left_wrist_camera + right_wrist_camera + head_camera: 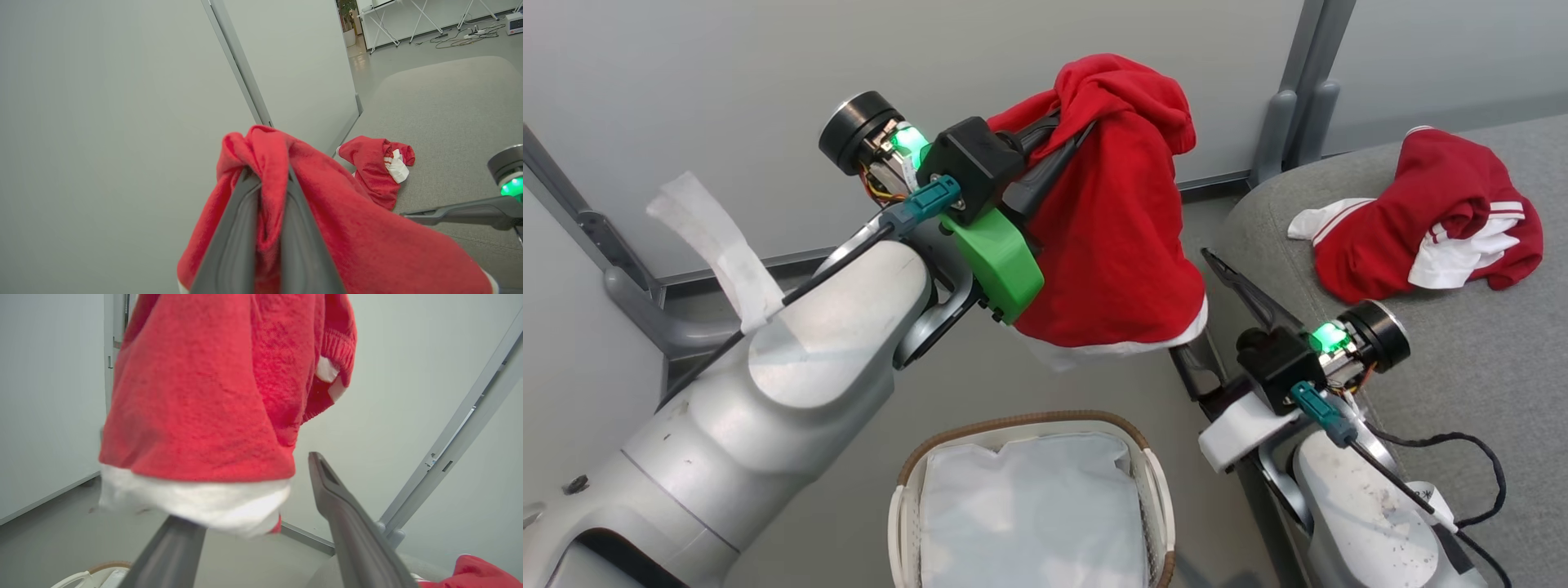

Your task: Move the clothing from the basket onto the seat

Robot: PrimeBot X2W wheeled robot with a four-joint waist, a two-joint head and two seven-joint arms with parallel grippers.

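Red garment pinched by a top fold in left gripper, fingers closed tight on the bunch. Hangs clear above basket, at its 12 o'clock in head view. Second garment crumpled on seat, out at 2 o'clock. Right gripper spread wide, holding nothing, just beside the white hem.

Likely trouble: thin fold slipping off smooth dark fingers and dropping back onto liner; hem catching the open right finger on a swing toward 3 o'clock.

Soft fuzzy knit, ribbed cuff, limp drape. Coarse grey weave on rounded seat. Stiff white plastic, brown woven rim.
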